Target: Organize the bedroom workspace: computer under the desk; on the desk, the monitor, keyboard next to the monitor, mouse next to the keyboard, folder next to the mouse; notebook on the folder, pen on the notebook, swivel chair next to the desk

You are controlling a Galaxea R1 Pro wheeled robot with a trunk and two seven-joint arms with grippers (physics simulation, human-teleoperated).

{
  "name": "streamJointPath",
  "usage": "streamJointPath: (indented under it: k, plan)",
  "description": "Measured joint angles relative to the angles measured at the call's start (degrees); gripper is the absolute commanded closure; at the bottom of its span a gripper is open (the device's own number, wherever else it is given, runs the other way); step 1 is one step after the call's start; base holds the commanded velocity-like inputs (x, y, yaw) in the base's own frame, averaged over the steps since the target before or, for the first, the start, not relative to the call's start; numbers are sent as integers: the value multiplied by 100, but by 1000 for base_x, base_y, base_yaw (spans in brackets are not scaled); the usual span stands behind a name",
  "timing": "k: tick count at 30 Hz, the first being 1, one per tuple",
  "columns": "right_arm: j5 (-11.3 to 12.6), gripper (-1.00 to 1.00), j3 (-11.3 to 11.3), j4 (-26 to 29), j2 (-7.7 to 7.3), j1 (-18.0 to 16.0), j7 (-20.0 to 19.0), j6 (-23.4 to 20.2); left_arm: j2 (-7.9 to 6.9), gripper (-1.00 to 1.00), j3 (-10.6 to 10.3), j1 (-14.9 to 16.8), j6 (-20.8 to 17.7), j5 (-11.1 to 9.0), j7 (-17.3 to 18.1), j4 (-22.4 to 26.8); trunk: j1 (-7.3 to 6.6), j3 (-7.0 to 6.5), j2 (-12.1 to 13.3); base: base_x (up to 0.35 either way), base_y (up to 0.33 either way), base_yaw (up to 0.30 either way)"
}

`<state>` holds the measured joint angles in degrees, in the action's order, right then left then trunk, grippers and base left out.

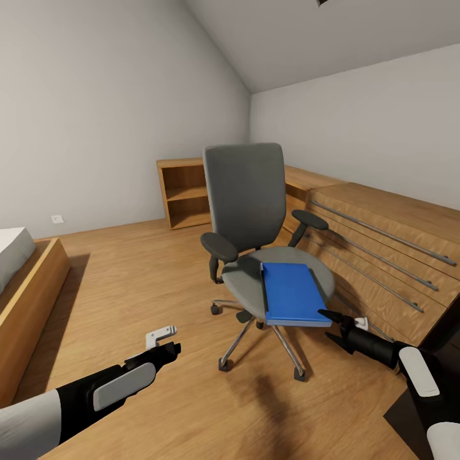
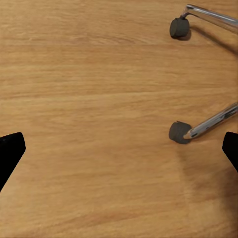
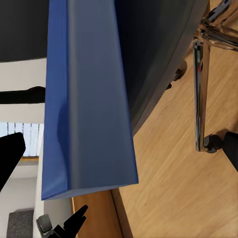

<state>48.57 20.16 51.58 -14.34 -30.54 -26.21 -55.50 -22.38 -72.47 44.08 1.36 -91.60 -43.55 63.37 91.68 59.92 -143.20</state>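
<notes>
Head view: grey swivel chair (image 1: 246, 198) sits mid-room on the light wood floor (image 1: 147, 281), backrest upright, dark armrests either side, chrome star base w/ castors underneath. The blue folder (image 1: 291, 294) lies flat on the seat, pushed toward the front-right edge, its near corner hanging a bit over the rim. Right gripper (image 1: 333, 326) is low at the right side, fingertips right by that near corner of the folder, jaws look spread but can't tell from here if anything touches. Left gripper (image 1: 167, 342) hangs over bare floor, well apart from the chair, w/ nothing between its fingers. Behind the chair there's a low wooden shelving unit (image 1: 185, 191), a long wood cabinet w/ metal rails (image 1: 383, 249) along the right wall, and a piece of wooden-framed bed (image 1: 29, 287) at the left edge.

Left wrist view: just floor planks (image 2: 89, 99) plus two chair castors (image 2: 179, 132) on chrome legs. Dark fingertips (image 2: 10, 151) sit far out at both edges, so jaws are wide open, empty.

Right wrist view: folder's edge (image 3: 94, 104) is close up, blue cover plus the greyish spine side, lying against the dark underside/rim of the seat (image 3: 158, 54). Fingertips (image 3: 11, 153) show at opposite edges of the pic, so jaws are fully open w/ the folder's corner sitting between them, not pinched. Chrome chair leg (image 3: 199, 94) and a castor show beyond, over the floor.
</notes>
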Motion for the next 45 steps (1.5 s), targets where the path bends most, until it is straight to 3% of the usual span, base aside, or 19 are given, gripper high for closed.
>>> streamJointPath:
  k: [8,31,32,45]
  plan:
    - [4,-100,0,2,0,0,1,0,0,-100,-3,-2,6,1,0,0,-131,-107,239,0,0,0]
    - [3,-100,0,-6,0,0,2,-4,0,-100,-8,-1,8,1,0,1,-132,-108,241,0,0,0]
    - [2,100,0,-6,0,0,1,-4,0,-100,-7,-2,8,1,0,2,-132,-108,241,0,0,0]
    - [37,100,1,-5,0,0,-4,-10,0,-100,-4,-3,8,1,0,2,-132,-108,241,0,0,0]
